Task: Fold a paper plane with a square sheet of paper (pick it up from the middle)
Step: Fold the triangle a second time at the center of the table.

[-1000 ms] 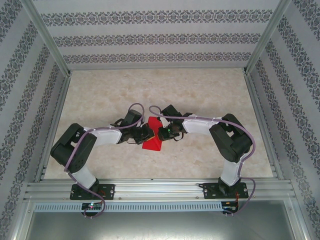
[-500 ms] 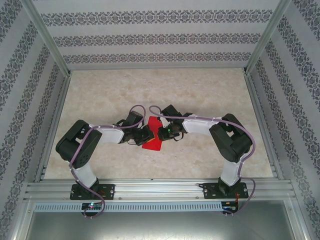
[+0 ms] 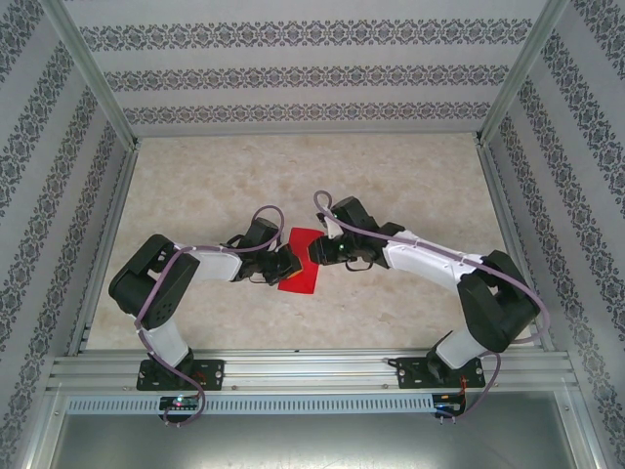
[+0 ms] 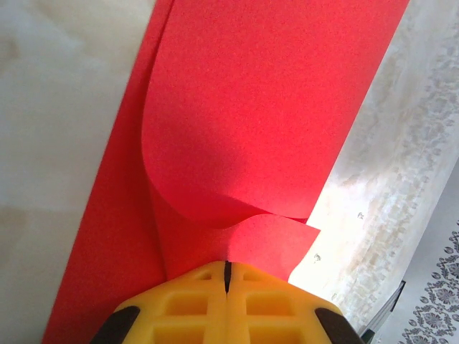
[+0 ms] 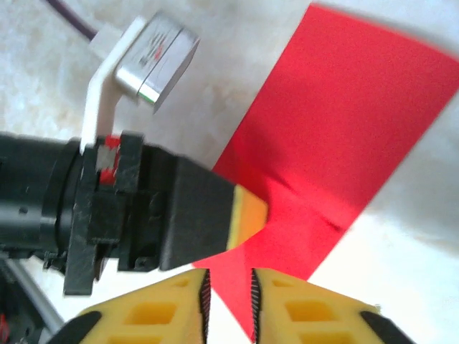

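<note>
The pale, stone-patterned table [image 3: 410, 186] has a thin, bright red sheet of paper [image 3: 299, 280] in the middle of the frame, partly folded, with one flap curling up. The left hand [image 3: 290, 263] is closed, pinching its edge. The right hand [image 3: 312, 252] is just beside it, fingers slightly apart.

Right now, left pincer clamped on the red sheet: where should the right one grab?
Likely the corner of the red sheet pointing at the right pincer, approached edge-on from the right, opposite the left pincer. The sheet looks lifted off the table there, leaving room for a finger underneath.
</note>
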